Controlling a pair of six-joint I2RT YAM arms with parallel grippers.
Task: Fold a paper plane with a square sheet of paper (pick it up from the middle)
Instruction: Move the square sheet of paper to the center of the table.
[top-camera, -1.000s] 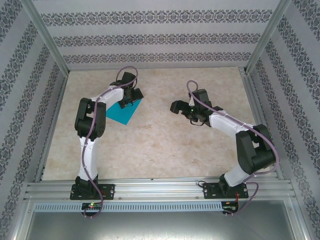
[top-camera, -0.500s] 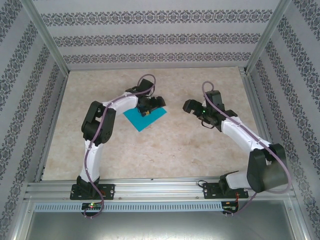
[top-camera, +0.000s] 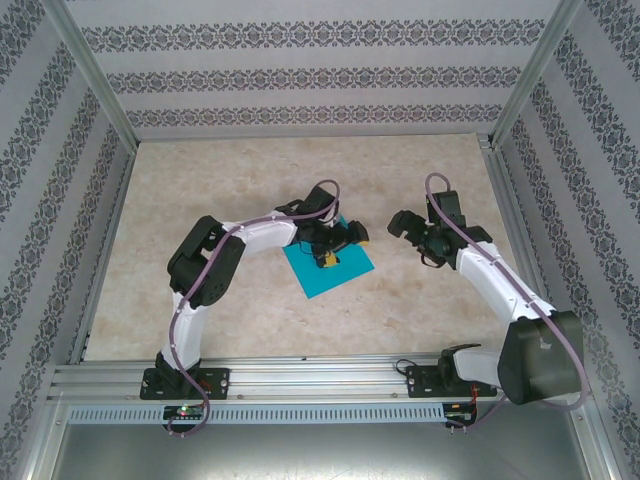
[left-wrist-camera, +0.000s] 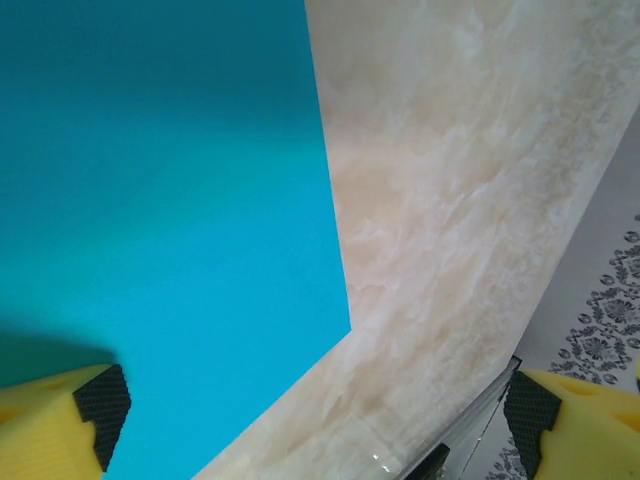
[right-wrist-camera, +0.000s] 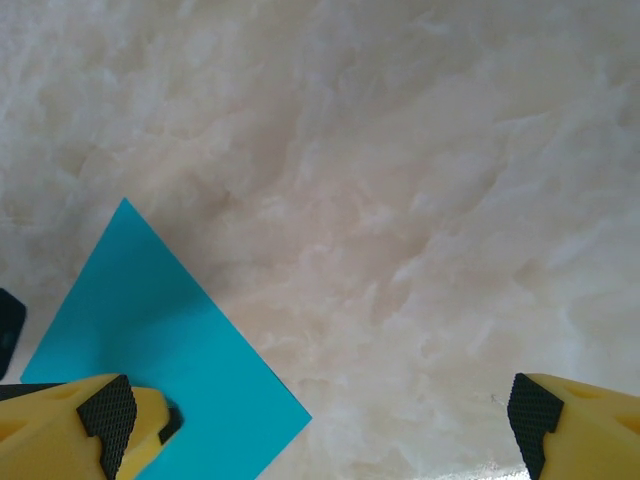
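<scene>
sliding down and to the right across the top view, the square sheet of paper (top-camera: 320, 282) has gone from the upper left of the table (top-camera: 240, 330) to near the middle of the frame. the left gripper (top-camera: 345, 250) travelled with it, and the right gripper (top-camera: 400, 228) has moved a little to the right and now sits just right of the sheet. in the left wrist view the left gripper (left-wrist-camera: 315, 420) has its yellow fingers spread to the far corners, pinching nothing, with the sheet (left-wrist-camera: 150, 200) flat beneath on the left. the right gripper (right-wrist-camera: 322, 415) is equally spread and empty, with one corner of the sheet (right-wrist-camera: 150, 340) at lower left. my reading is that the sheet has been brought to where both arms reach it, still unfolded, so folding has yet to begin. no brand, label or writing can be read. the sheet is plain and the walls carry only an ornamental pattern.
</scene>
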